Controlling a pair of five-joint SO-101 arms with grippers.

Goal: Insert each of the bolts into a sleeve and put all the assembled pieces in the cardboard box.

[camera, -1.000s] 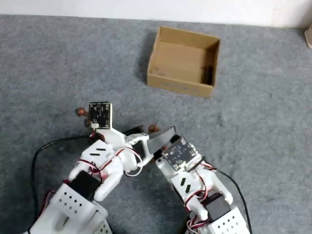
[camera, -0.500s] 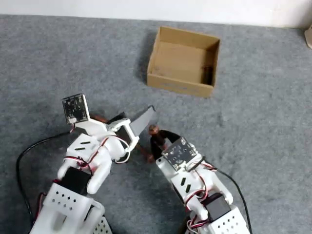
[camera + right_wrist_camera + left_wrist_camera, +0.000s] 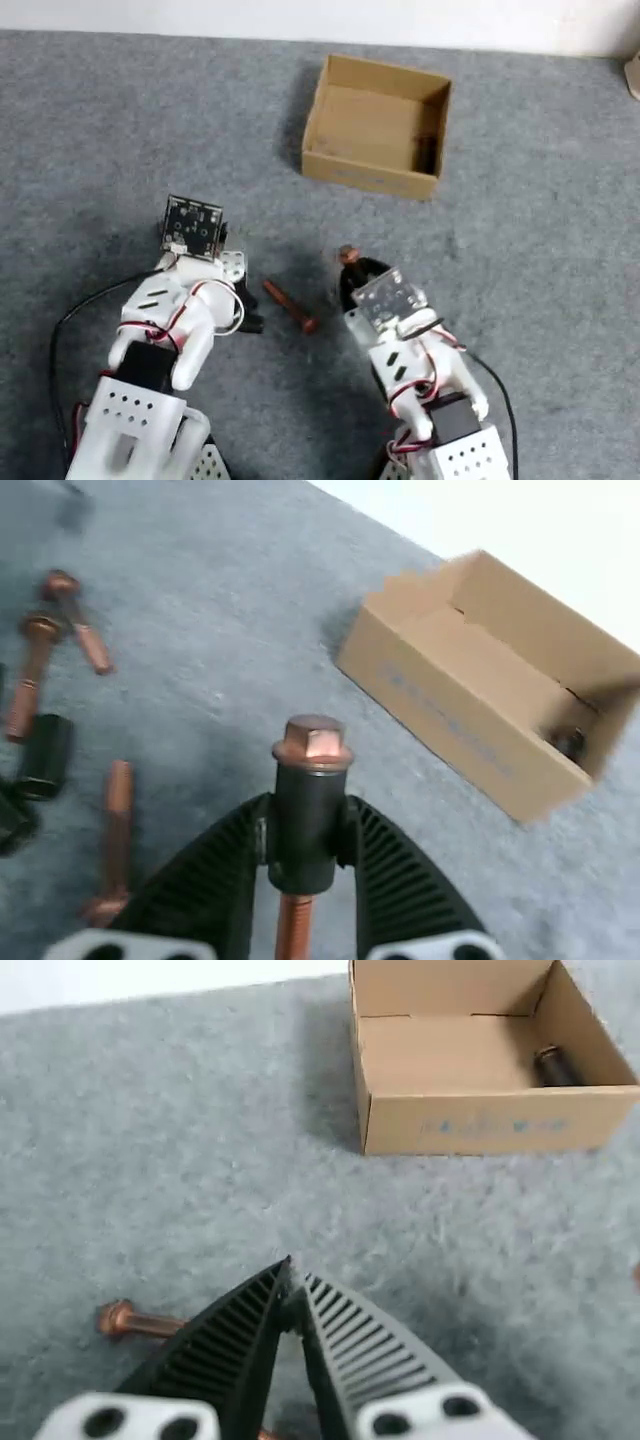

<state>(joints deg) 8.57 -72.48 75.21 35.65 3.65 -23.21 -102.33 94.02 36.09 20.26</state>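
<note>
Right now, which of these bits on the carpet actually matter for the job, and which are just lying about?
Part of the job:
cardboard box
finished piece inside it
sleeved bolt held by the right arm
loose bolt between the arms
two more bolts
black sleeve beside them

Just lying about:
grey carpet
pale object at the high view's right edge

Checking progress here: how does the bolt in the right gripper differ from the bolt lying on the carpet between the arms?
The gripped bolt wears a black sleeve; the loose bolt is bare. The gripped bolt is clamped by its sleeve in the right gripper; the loose bolt lies flat on the carpet, untouched. Both are copper-coloured.
</note>
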